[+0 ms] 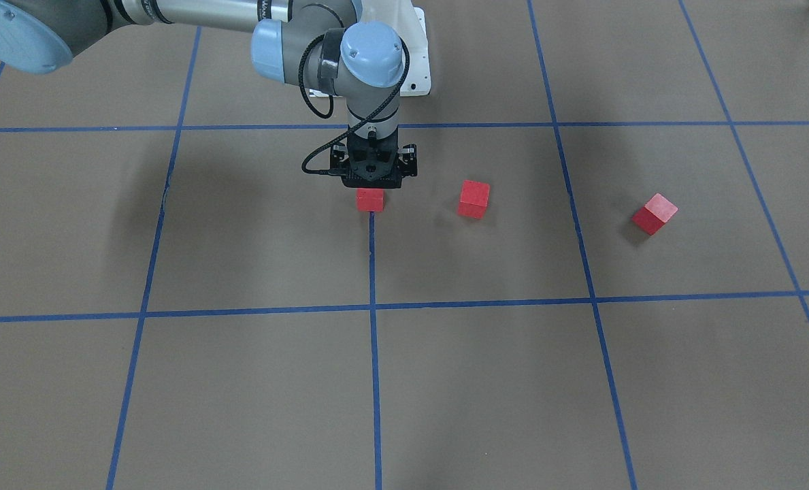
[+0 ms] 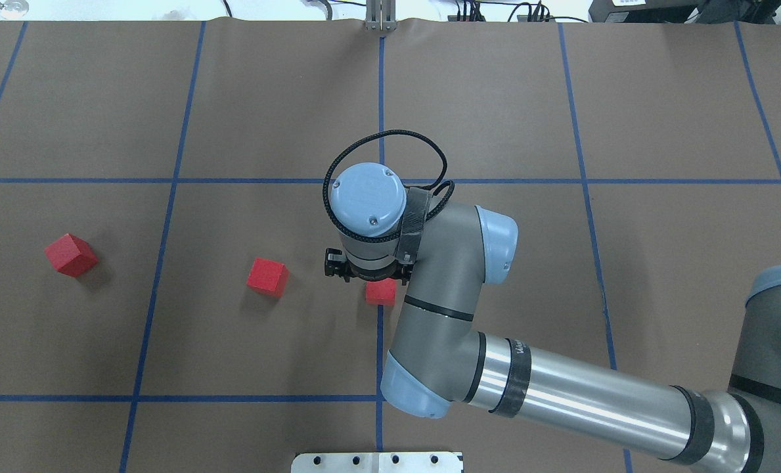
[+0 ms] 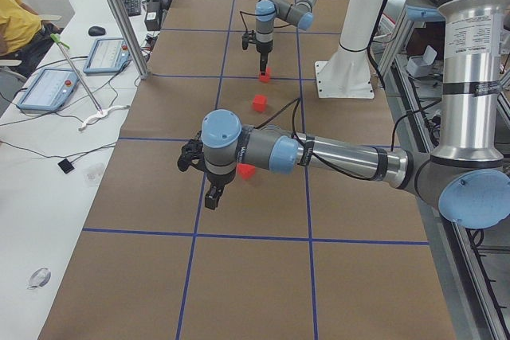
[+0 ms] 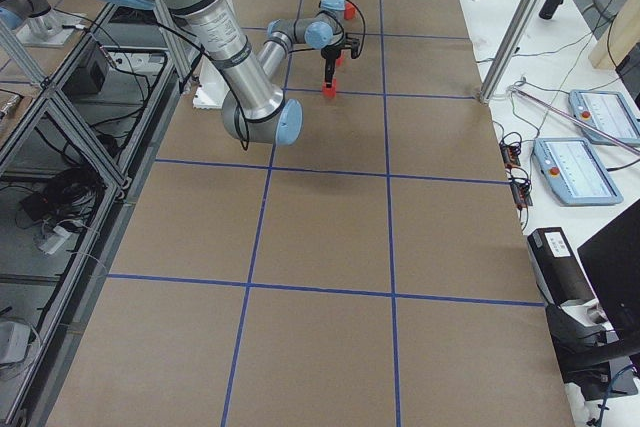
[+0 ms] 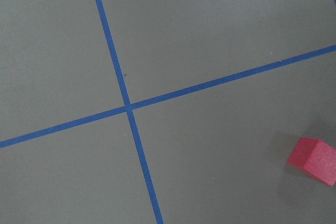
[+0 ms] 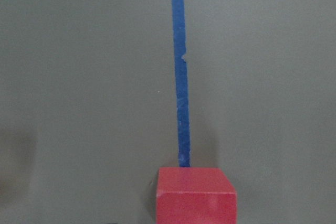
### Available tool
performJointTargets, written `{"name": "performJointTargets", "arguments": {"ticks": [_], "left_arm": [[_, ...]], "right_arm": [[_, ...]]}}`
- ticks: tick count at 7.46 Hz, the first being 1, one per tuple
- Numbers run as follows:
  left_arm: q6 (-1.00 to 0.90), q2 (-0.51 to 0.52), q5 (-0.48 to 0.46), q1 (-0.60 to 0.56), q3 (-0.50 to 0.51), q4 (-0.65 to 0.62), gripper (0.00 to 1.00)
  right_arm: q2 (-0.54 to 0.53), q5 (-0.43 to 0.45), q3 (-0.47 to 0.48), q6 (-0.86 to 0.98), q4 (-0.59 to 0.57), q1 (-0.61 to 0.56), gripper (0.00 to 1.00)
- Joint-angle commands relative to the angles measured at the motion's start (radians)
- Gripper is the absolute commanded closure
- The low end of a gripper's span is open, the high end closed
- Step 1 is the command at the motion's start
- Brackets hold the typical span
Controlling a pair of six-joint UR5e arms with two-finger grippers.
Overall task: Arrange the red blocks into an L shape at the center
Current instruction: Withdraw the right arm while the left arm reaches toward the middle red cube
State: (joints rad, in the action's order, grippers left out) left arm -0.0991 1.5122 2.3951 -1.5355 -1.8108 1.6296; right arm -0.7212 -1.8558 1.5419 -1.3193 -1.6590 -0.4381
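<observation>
Right tool (image 1: 371,182): directly above red block (image 1: 370,199) on centre tape line; grip could not be told.
Left tool (image 3: 212,199): hovered; opening could not be told.
Second red block (image 1: 473,199), third red block (image 1: 654,214): apart on worktop (image 1: 241,238).

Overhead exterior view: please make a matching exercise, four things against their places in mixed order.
Things:
1. right hand
2. leftmost small matte red cube
3. middle small matte red cube
4. white metal base plate

Places:
a. bottom edge of the view
b. square just left of the centre blue tape line
c. over the third matte red cube, on that line
d. second square left of that line, turned askew

Pairs: 1-c, 2-d, 3-b, 4-a.
</observation>
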Motion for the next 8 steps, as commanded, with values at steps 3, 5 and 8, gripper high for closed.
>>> {"name": "performJointTargets", "arguments": {"ticks": [3, 5, 8], "left_arm": [[-0.004, 0.039, -0.007, 0.002, -0.003, 0.169, 0.0], [0.059, 0.095, -0.002, 0.03, 0.024, 0.225, 0.0], [0.296, 0.068, 0.002, 0.2, 0.019, 0.505, 0.0]], "right_arm": [[-0.129, -0.205, 0.143, 0.275, 0.001, -0.32, 0.01], [-0.248, -0.307, 0.167, 0.543, 0.001, -0.527, 0.01], [-0.461, -0.43, 0.147, 1.09, -0.004, -0.849, 0.01]]}}
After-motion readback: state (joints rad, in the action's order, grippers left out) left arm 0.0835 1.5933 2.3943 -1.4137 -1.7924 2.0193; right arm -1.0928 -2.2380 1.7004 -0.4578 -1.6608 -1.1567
